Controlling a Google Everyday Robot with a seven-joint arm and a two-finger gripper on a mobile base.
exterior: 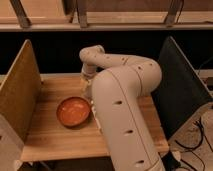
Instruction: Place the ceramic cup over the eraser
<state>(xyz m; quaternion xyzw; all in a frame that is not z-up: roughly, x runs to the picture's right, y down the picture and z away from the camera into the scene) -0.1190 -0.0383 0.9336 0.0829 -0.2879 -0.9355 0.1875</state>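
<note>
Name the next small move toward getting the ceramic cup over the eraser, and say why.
Probably ease the gripper up and back a little. It hangs low behind the orange bowl, and the arm covers the table beside the bowl, so neither cup nor eraser shows from here.

Robot test lab: pale wooden tabletop point(55, 137) fenced by upright tan cork-like board point(17, 95) left, dark grey panel point(177, 85) right; loose black cables point(199, 127) on speckled floor point(192, 150). Gripper point(86, 86) low over tabletop's far side.
</note>
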